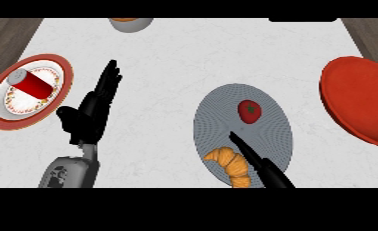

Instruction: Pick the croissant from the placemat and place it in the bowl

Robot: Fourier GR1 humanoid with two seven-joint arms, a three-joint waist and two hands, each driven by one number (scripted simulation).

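A golden croissant [230, 165] lies at the near end of an oval grey placemat [221, 110] right of centre. Right beside it, my right hand [260, 163] comes in from the lower edge with straight fingers pointing up-left; its fingers run along the croissant's right side without curling round it. A red bowl [353, 97] stands at the right edge of the counter, partly cut off. My left hand [92, 107] rests open at the left, fingers up, holding nothing.
A red tomato [249, 111] sits on the placemat beyond the croissant. At the far left a red-rimmed plate [60, 72] carries a red can [31, 83]. A grey bowl [131, 23] with something orange inside shows at the top edge.
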